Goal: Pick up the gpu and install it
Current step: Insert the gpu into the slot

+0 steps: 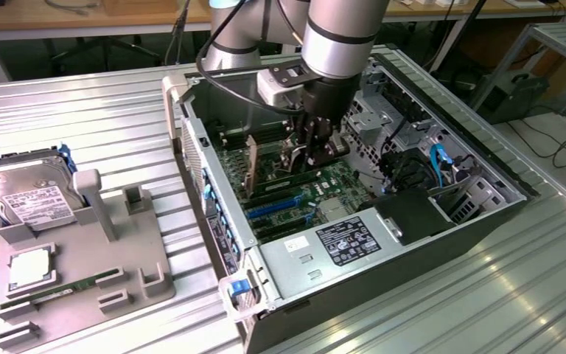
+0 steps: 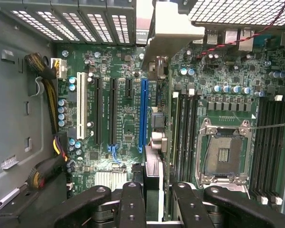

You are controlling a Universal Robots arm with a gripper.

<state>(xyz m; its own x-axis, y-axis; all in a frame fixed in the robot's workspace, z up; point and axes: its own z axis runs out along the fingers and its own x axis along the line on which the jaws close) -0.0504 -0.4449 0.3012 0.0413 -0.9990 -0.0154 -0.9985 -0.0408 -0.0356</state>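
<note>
The gpu (image 2: 153,164) is seen edge-on in the wrist view, running from between my fingers to its pale metal end bracket (image 2: 173,33) by the case's rear slot covers. My gripper (image 2: 159,192) is shut on it, with one black finger (image 2: 133,202) on each side. The card hangs over the motherboard, just beside the long blue slot (image 2: 143,114) on the side toward the memory slots. In the exterior view my gripper (image 1: 308,158) reaches down inside the open computer case (image 1: 204,184), and the gpu (image 1: 263,164) stands upright above the board.
The bare CPU socket (image 2: 225,154) lies beside the memory slots, and a bundle of cables (image 2: 47,90) runs along the case wall. The power supply (image 1: 347,240) fills the near end of the case. A grey fixture (image 1: 86,273) on the exterior view's left holds a hard drive (image 1: 27,195) and a memory stick (image 1: 57,291).
</note>
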